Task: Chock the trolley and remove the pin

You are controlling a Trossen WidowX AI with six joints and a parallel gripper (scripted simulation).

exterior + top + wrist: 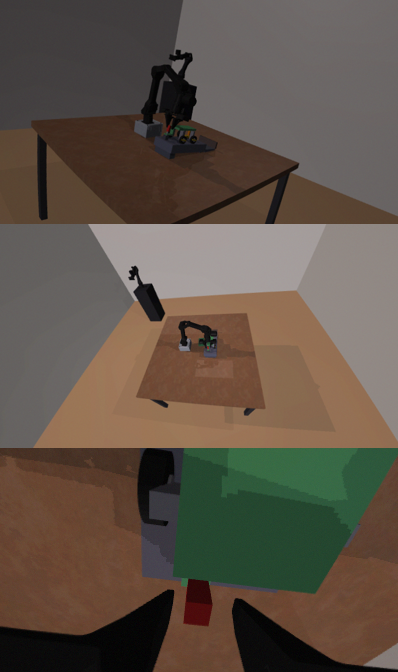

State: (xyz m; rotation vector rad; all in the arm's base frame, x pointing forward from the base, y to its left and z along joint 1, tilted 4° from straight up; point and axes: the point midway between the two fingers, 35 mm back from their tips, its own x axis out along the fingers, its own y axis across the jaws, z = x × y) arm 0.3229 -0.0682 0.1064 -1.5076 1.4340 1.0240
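The trolley with a green deck [212, 338] [187, 128] [255, 543] stands on the grey-blue ramp [210, 354] [189, 149] [157, 560]. The red-headed stop pin [208, 348] [168, 129] [198, 613] stands upright at the trolley's uphill end. My gripper [170, 127] [203, 600] is partly open just above the pin, with its fingertips on either side of the red head and gaps on both sides. The chock's orange handle [188, 133] shows between the trolley's wheel posts; its base is mostly hidden, and contact with a wheel cannot be told.
The green tray lies between the arm's light grey base [185, 345] [148, 129] and the ramp, partly hidden by the arm. A low wall [208, 143] stands at the ramp's downhill end. A second arm stands on a black pedestal [149, 303] beyond the table.
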